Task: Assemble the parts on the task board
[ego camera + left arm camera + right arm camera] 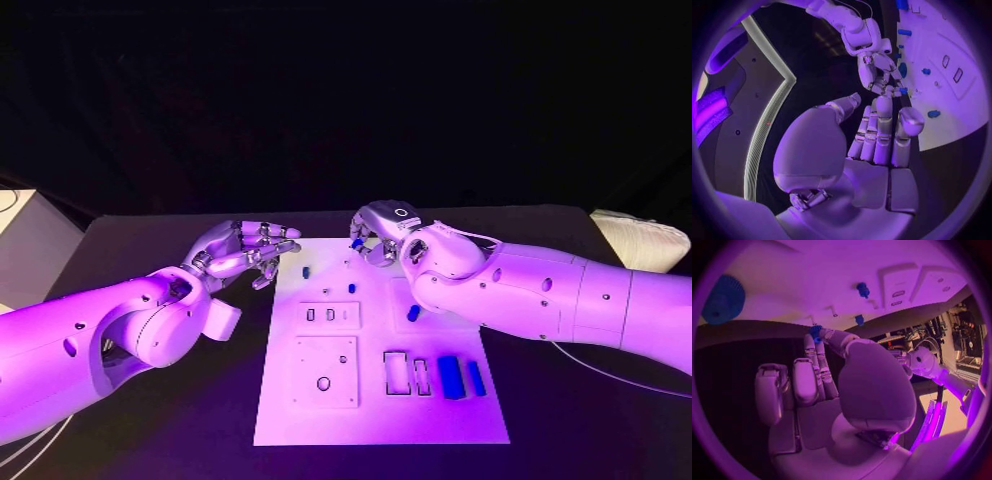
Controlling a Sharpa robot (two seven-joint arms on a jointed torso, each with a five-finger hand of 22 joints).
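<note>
Right hand [387, 232] pinches blue part [815, 331] at fingertips over board [378, 420]; insertion next. Left hand [242, 254] curled, empty.

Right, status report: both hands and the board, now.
Right hand pinches a small blue part over the task board's far edge. Left hand empty, fingers curled, beside the board. Nothing in the way.

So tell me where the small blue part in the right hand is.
In the head view the small blue part is pinched in the right hand, above the task board's far edge, with the left hand beside the board.
</note>
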